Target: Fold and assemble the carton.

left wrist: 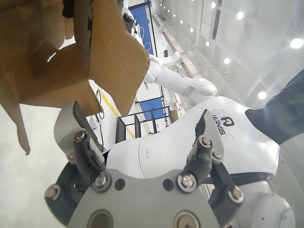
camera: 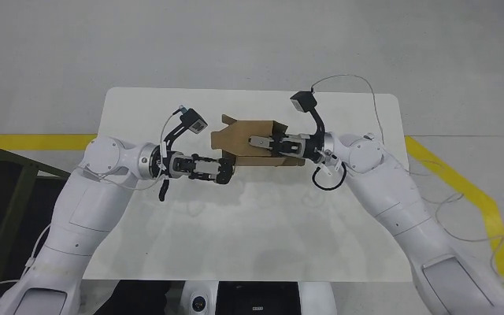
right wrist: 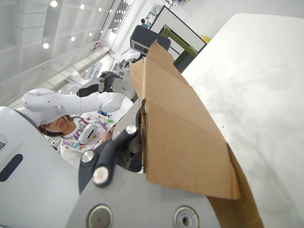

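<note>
Shows a brown corrugated carton (camera: 236,135) at the middle of a white table (camera: 142,236), half opened into a tube, with plain walls, loose end flaps splaying outward and raw fluted edges. Pinched, as far as can be told, along the top panel by the right jaws, closed onto the cardboard. Flanked just beside its near corner by the left jaws, spread wide and gripping nothing. Probably handles as light and stiff across panels yet floppy at creases, prone to crushing. Best taken at a wall's edge close to a fold, not by a loose flap.
</note>
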### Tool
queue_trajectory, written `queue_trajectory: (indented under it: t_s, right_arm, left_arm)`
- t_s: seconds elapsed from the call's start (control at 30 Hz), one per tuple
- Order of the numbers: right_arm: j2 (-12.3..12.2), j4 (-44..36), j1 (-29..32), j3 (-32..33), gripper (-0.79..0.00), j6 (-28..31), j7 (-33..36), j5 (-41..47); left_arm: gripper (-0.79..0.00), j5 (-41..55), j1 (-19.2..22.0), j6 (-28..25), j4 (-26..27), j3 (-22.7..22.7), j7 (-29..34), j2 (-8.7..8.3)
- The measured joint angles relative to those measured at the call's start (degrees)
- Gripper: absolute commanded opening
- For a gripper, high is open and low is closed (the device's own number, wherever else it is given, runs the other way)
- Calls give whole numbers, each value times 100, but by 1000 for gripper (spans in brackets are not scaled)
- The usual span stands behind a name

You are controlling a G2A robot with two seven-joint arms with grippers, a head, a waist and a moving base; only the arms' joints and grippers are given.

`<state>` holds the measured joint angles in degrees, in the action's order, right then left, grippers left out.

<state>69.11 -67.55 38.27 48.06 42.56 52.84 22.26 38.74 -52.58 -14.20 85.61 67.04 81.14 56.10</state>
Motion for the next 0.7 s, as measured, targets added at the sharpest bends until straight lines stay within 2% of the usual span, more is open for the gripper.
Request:
queue_trajectory:
  t_s: [0.3,0.7]
  right_arm:
    - [88,30,-37,-72,-785,39,-150,-141]
    - [158,98,-68,-96,-785,40,108,72]
  left_arm:
    - [0,81,-39,18,65,-19,34,13]
    - [0,330,-46,-76,57,0,93,42]
